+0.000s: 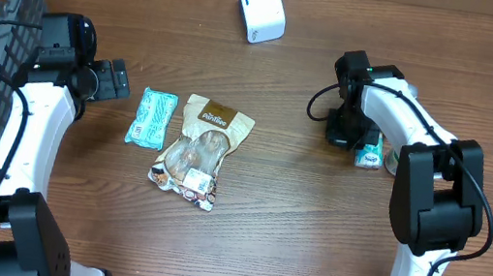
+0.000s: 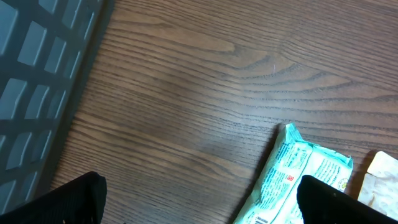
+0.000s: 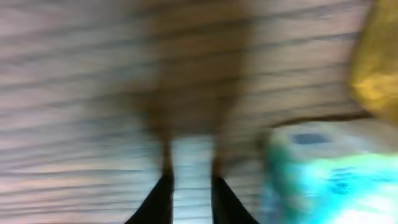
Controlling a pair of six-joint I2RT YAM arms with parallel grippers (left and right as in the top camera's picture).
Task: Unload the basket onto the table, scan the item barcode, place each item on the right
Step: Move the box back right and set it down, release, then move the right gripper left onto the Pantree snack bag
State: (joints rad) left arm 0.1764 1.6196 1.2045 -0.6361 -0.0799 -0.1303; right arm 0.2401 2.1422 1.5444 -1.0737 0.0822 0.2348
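Since nothing is held yet, a good grab comes first. Nearest lie the brown snack bag (image 1: 201,148) and the teal packet (image 1: 152,117), flat on the counter (image 1: 290,242). Next, the left fingers (image 2: 74,199) are spread wide and empty, just beside that packet. The right fingers (image 3: 158,202) look only a crack apart and empty, with a small teal pack (image 1: 370,157) close by. Pinch one item by its edge, then turn its stripes toward the white scanner (image 1: 261,8) far back.
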